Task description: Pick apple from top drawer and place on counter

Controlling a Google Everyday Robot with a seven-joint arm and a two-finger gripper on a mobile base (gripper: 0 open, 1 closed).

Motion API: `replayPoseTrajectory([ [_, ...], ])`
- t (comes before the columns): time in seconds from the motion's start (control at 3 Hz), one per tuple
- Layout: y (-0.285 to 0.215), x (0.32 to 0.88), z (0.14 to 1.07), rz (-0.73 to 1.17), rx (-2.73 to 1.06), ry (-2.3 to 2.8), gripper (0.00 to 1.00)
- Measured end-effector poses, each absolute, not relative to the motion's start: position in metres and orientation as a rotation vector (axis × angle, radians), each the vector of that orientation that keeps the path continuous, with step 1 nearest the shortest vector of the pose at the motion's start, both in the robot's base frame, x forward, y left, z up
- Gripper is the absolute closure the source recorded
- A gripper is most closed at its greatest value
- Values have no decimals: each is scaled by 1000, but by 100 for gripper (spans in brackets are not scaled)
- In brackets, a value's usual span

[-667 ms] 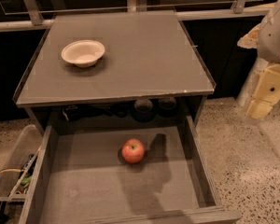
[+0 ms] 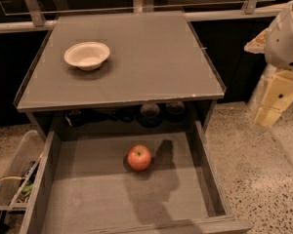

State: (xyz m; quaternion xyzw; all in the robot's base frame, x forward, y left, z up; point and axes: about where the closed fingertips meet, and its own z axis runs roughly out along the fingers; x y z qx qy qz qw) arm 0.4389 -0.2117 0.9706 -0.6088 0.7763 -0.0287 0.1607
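Note:
The small red apple (image 2: 139,157) with yellowish patches lies in the open top drawer (image 2: 112,199), near the middle of its bare bottom towards the back. The grey-brown counter (image 2: 151,57) sits above the drawer. My gripper (image 2: 276,101) hangs at the right edge of the view, beside the counter's right side and above the floor. It is well to the right of the apple, higher than it, and holds nothing.
A shallow cream-white bowl (image 2: 87,55) stands on the counter's left part. A clear plastic bin of clutter (image 2: 12,179) sits on the floor left of the drawer. Dark items (image 2: 151,112) sit in the recess behind the drawer. Metal rail posts (image 2: 31,4) line the back.

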Motion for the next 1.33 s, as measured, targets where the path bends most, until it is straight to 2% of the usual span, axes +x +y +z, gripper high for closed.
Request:
replayPoseTrajectory([
  [0.67,-176,423,917,-2,-1777,2114,0],
  [1.33,-136,408,874,339,-1676,1948,0],
])
